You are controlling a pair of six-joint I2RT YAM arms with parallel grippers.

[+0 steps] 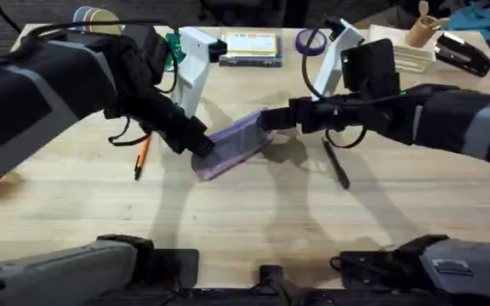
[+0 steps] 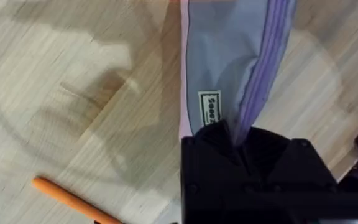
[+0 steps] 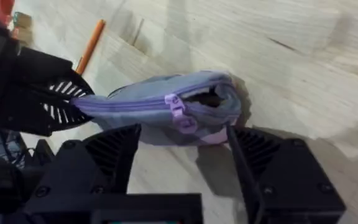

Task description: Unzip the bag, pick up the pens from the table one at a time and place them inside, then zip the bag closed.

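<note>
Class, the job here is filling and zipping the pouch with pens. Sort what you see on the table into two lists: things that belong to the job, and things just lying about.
Belongs to the job:
the bag
orange pen
black pen
left gripper, shut on the bag's end
right gripper

Just lying about:
purple tape roll
stapler
flat clear box

Both bulky matte-black arms are wearing grey bands along their links, and thin black cables are looping beneath them. Grey-capped black bases are sitting at the table's near edge. The right arm's black two-finger gripper (image 3: pixel 179 168) is showing ribbed, fan-grooved fingers (image 3: pixel 114 152).
</note>
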